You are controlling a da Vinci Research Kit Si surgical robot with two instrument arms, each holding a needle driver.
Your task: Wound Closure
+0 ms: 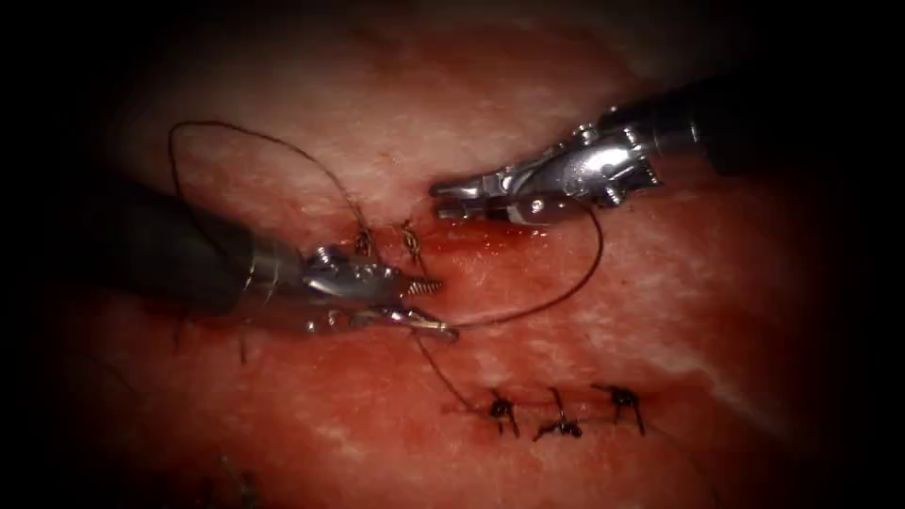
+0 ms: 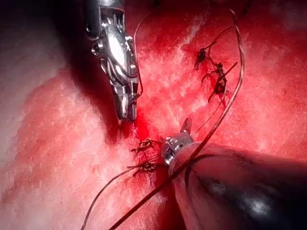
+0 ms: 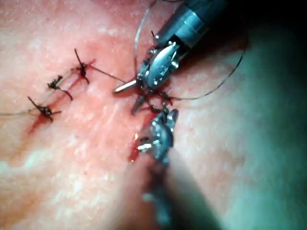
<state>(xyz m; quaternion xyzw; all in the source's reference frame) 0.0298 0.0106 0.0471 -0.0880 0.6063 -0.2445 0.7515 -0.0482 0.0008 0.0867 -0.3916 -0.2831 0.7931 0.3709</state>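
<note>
No text, label, brand, number or sign can be read anywhere in any of these three views.

Two tools (image 1: 443,200) (image 1: 429,306), five knots (image 1: 501,409).

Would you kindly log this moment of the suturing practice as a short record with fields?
Left hand: open, gripping nothing; the thread meets its lower jaw
Right hand: tips beside the red fluid; what it holds cannot be told
Needle: cannot be made out
Thread path: arcs from the left hand up to the right hand
Row of stitches: three, knotted, lower on the tissue
Two knots: between the hands
</note>
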